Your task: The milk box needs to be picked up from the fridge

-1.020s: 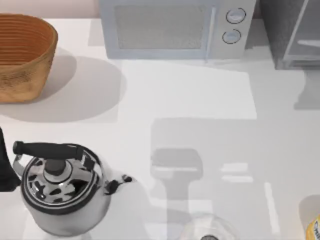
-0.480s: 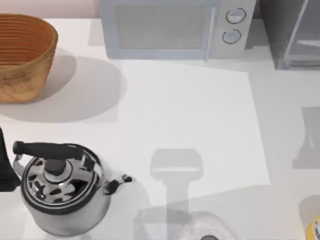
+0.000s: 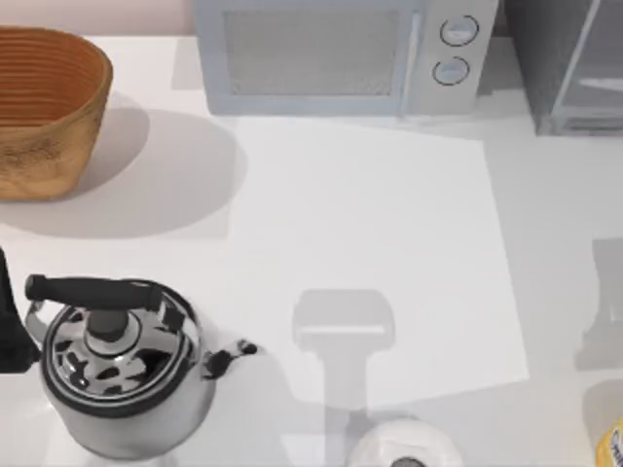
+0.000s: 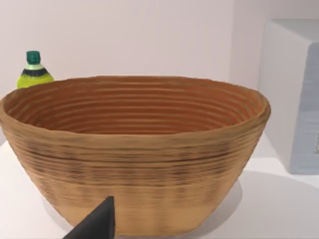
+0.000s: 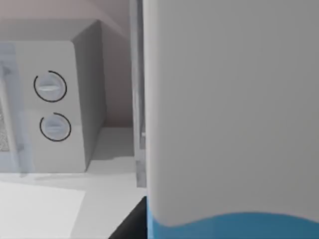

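Milk box [image 5: 229,124] looms white-over-blue right against my right wrist camera, fridge [image 3: 569,63] door frame and microwave [image 5: 50,104] behind, so I reckon it's already lifted out, though I can't tell how my right claw's set; left arm idles facing the basket [image 4: 134,154].

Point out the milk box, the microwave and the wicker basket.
milk box [image 5: 234,124]: right wrist view, on its white side above the blue band.
microwave [image 3: 311,53]: top view, on its door panel.
wicker basket [image 4: 134,164]: left wrist view, on its outer wall.
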Robot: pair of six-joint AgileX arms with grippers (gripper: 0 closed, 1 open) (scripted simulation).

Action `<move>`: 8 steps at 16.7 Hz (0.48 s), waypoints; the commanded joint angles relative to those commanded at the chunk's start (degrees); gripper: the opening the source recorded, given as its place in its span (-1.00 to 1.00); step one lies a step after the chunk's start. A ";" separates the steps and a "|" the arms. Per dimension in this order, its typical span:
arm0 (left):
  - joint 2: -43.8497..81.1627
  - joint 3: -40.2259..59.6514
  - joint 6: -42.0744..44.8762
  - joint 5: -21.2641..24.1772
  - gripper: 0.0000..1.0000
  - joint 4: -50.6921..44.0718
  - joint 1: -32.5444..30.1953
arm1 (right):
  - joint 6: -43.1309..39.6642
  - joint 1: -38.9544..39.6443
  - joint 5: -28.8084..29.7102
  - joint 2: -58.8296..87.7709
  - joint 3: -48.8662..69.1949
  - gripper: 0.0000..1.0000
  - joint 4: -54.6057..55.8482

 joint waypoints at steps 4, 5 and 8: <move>0.00 0.00 0.00 0.00 1.00 0.00 0.00 | 0.11 -0.18 -0.09 0.25 0.09 -1.00 0.09; 0.00 0.00 0.00 0.00 1.00 0.00 0.00 | 0.11 -0.19 -0.14 0.30 0.10 -1.00 0.15; 0.00 0.00 0.00 0.00 1.00 0.00 0.00 | 0.13 -0.89 -3.05 4.02 0.27 -1.00 3.85</move>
